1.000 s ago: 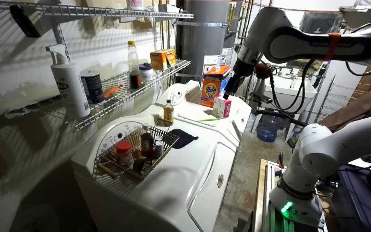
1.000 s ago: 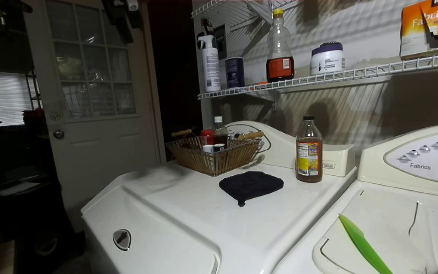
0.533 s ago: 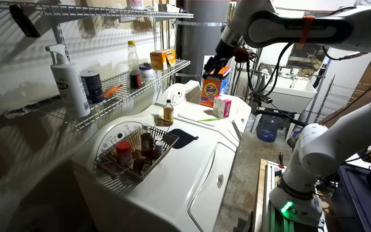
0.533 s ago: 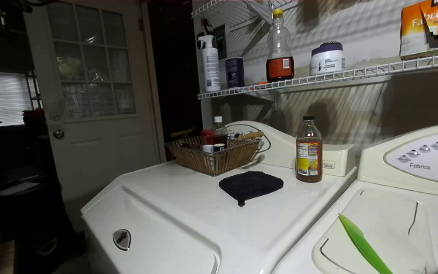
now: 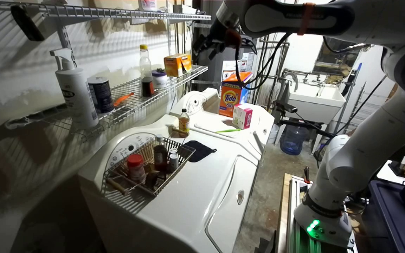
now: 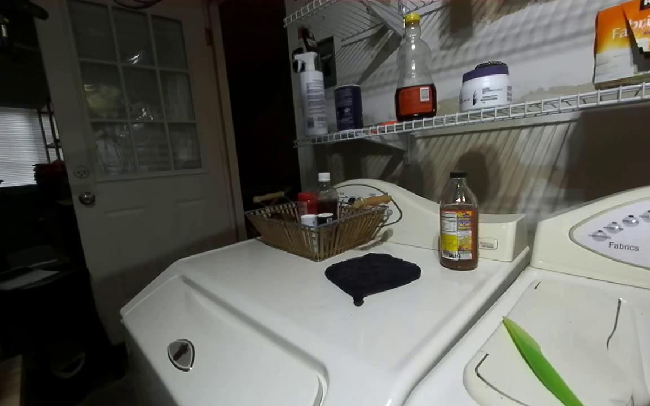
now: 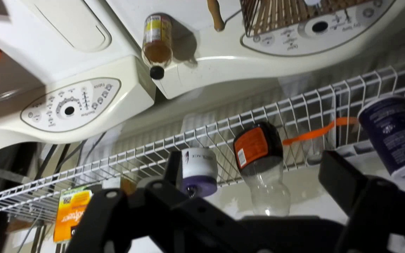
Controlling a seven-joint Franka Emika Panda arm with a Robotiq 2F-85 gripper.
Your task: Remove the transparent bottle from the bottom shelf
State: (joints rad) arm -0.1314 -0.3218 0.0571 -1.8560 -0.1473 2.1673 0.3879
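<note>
The transparent bottle (image 5: 147, 86) has a yellow cap, a clear upper part, dark liquid and a red-orange label. It stands upright on the bottom shelf (image 5: 132, 110) and also shows in an exterior view (image 6: 415, 96). In the wrist view, which looks upside down, the bottle (image 7: 257, 149) appears between the spread fingers, its top hidden behind the gripper body. My gripper (image 5: 204, 51) is open and empty, above and to the right of the orange box in an exterior view, well apart from the bottle. The gripper (image 7: 253, 170) fills the bottom of the wrist view.
On the same shelf stand a purple-lidded white jar (image 6: 486, 90), an orange box (image 5: 178, 65), an orange strip (image 5: 123, 99), a dark can (image 5: 100, 95) and a white spray bottle (image 5: 76, 93). The upper wire tier (image 5: 118, 13) hangs above. A wire basket (image 6: 325, 237) sits below.
My gripper has moved up and leftward in an exterior view, from above the pink box to the level above the shelf. It has left the top of an exterior view. The bottle has not moved.
</note>
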